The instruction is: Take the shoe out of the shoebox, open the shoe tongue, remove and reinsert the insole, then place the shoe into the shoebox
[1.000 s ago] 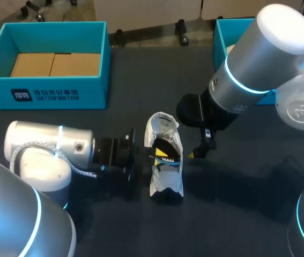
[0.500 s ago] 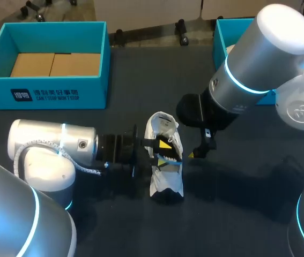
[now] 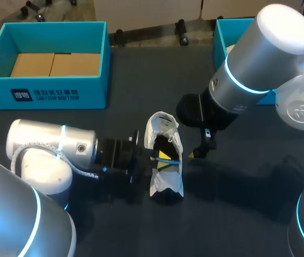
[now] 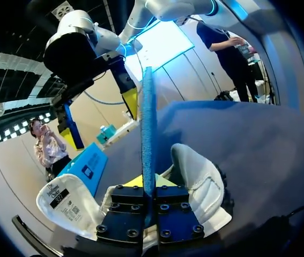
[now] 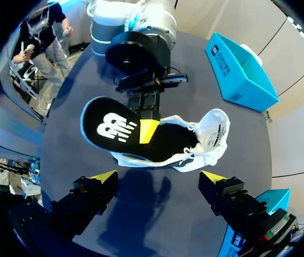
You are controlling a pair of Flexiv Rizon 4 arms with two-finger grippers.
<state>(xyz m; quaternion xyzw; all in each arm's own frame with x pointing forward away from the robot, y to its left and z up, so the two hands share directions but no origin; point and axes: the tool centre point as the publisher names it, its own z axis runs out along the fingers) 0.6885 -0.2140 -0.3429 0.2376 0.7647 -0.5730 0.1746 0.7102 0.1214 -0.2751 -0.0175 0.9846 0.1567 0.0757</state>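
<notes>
The white shoe [image 3: 161, 183] lies near the middle of the dark table [image 3: 248, 187], just ahead of me. Its long axis runs from near to far. The opened tongue [image 5: 216, 129], with its label showing, points toward the far edge, and the darker end points back at me.

The insole [image 5: 114, 128] is partly out of the shoe and stands upright on its end. Its black printed face is turned toward my right arm.

My left gripper [image 3: 162, 157] comes in level from the left, across the shoe's length. Its fingers are pinching the insole, which from that wrist shows as a thin blue strip rising between them.

My right gripper [image 5: 158, 176] hangs just to the right of the shoe without touching it. Its yellow tips are spread wide with nothing between them.

An open teal box [image 3: 60, 93] sits at the far left, well apart from the shoe. A second teal box [image 3: 227, 33] sits at the far right, mostly hidden behind my right arm.
</notes>
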